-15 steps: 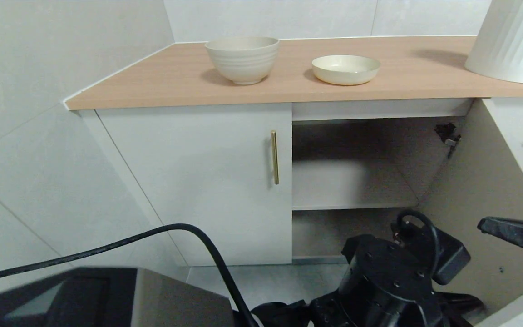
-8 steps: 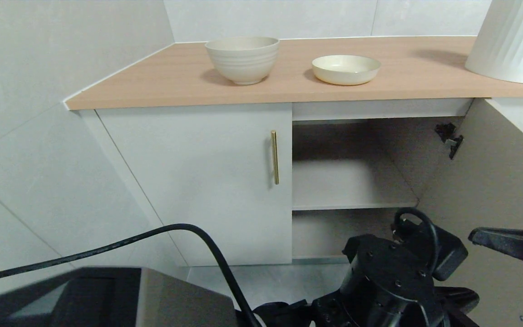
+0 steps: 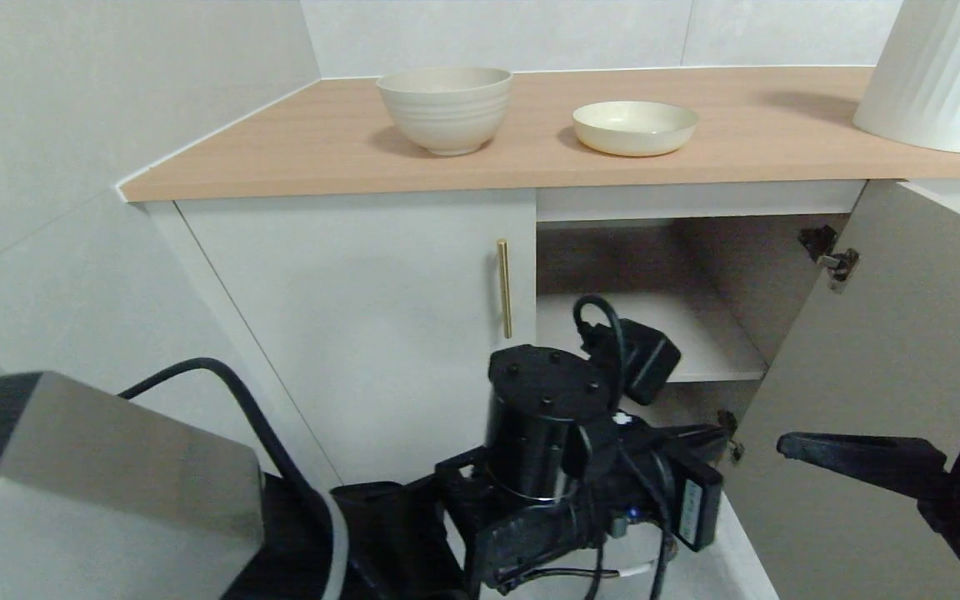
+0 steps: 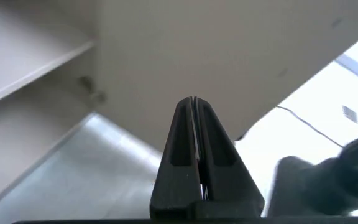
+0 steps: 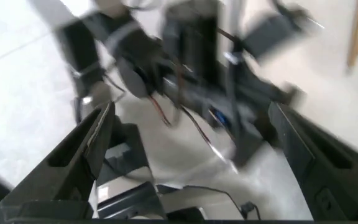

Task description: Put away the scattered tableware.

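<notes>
On the far light-wood countertop, against pale tiled walls: deep ribbed cream bowl at left, shallow cream dish near on its right, tall fluted white container far right. Below, white cabinet, right door swung open. Left gripper low before the opening, jaws pressed together; right gripper spread wide.

Black cylindrical screw-studded wrist joint, looped black cable, grey boxy housing, tapered black left end effector
</notes>
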